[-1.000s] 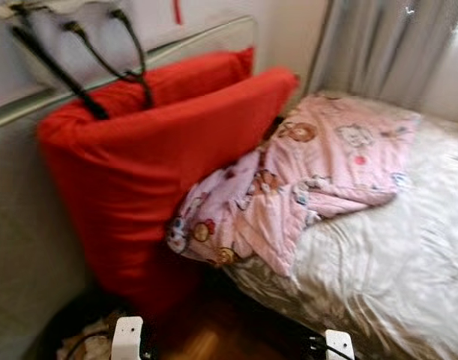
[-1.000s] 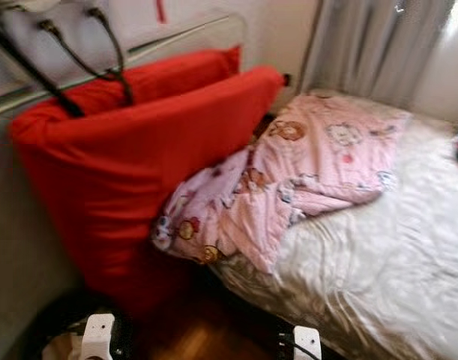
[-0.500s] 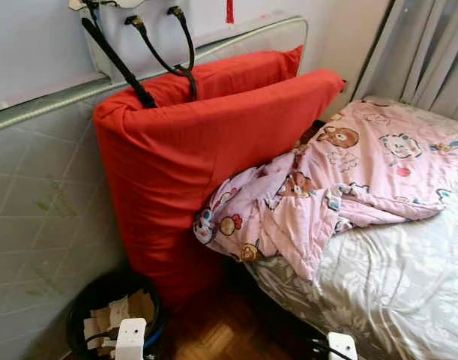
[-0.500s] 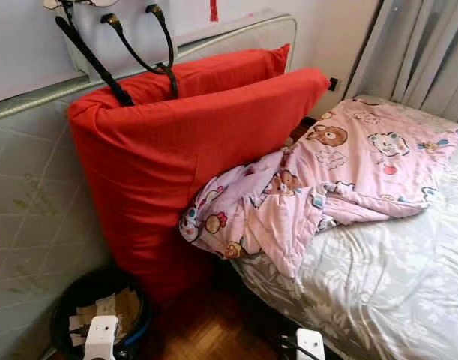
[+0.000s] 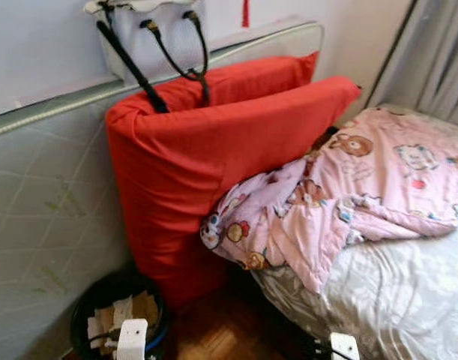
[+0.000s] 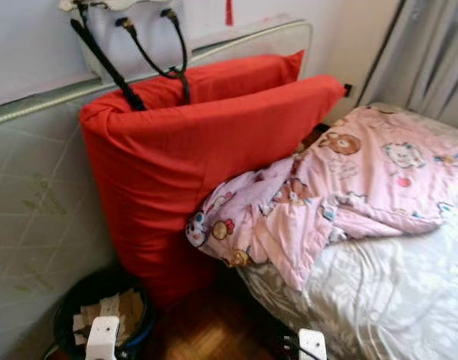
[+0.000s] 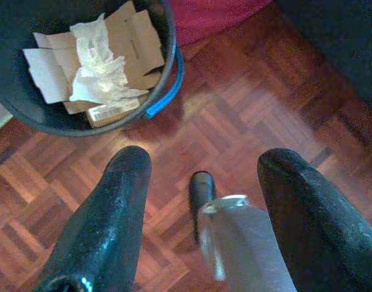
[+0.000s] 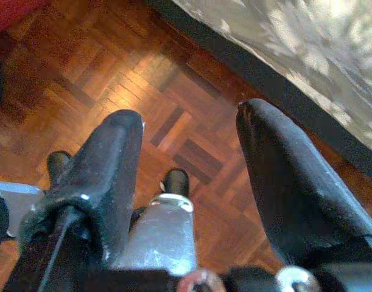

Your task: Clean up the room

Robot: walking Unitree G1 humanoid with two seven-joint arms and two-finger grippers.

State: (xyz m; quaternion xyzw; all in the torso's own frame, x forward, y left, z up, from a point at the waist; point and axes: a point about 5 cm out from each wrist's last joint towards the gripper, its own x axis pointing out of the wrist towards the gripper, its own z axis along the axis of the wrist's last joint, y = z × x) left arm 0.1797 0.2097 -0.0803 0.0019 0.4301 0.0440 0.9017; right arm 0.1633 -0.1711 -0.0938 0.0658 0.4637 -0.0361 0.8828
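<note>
Below, bin (image 7: 82,115) beyond spread left fingers (image 7: 106,219)

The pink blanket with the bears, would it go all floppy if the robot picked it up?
Probably floppy: the pink blanket lies bunched in soft folds and droops off the bed. It looks thin, so likely light. One pinch might lift only a corner.

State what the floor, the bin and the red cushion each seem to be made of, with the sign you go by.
Floor: wood parquet, small reddish blocks in a woven pattern, slight sheen.
Bin: probably plastic, a smooth dark wall with a blue handle.
Red cushion: matte woven cloth over soft filling, judging by its creases and rounded edges.
</note>
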